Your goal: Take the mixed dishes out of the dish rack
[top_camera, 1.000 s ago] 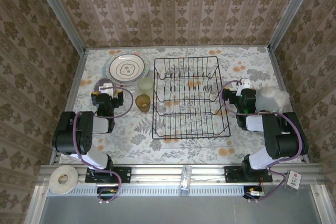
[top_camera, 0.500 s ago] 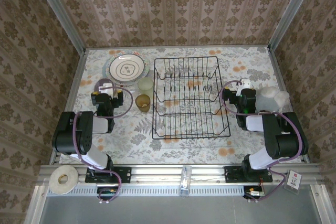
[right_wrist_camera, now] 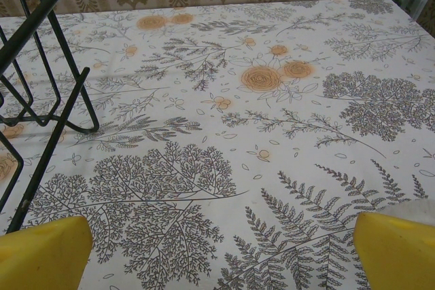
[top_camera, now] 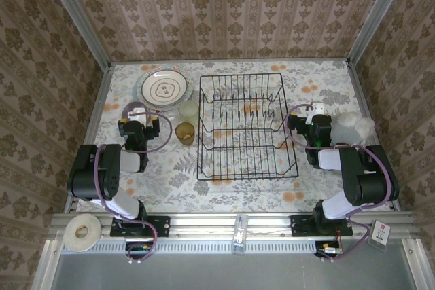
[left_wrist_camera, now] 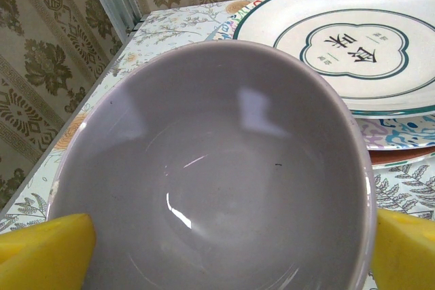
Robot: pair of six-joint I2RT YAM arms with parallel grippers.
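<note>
Top external view: the black wire dish rack [top_camera: 247,127] sits mid-desk, with the flowered desk [top_camera: 224,191] visible through its wires. A bare strip runs along its near edge, and there are narrower lanes on either side. The stacked plates [top_camera: 163,86] lie at the far left corner near the wall rail. The pale-green cup [top_camera: 188,109] and amber-brown cup [top_camera: 185,132] stand just beside the rack's left edge. The left gripper [top_camera: 134,123] is over the lilac bowl [top_camera: 136,111]. The right gripper [top_camera: 314,123] hangs just right of the rack, with a pale whitish dish [top_camera: 350,127] beside it that is too blurred to name.

Left wrist view: the left gripper [left_wrist_camera: 217,256] is spread wide, its yellow fingers [left_wrist_camera: 44,249] either side of the glossy lilac bowl [left_wrist_camera: 217,168]; whether they touch it is unclear. Behind the bowl, the top plate [left_wrist_camera: 353,45] has a teal-outlined centre and lies on a pastel-rimmed plate [left_wrist_camera: 401,130].

Right wrist view: the right gripper [right_wrist_camera: 221,252] is spread apart over bare desk [right_wrist_camera: 272,134], with the rack's corner [right_wrist_camera: 41,66] at the left.
</note>
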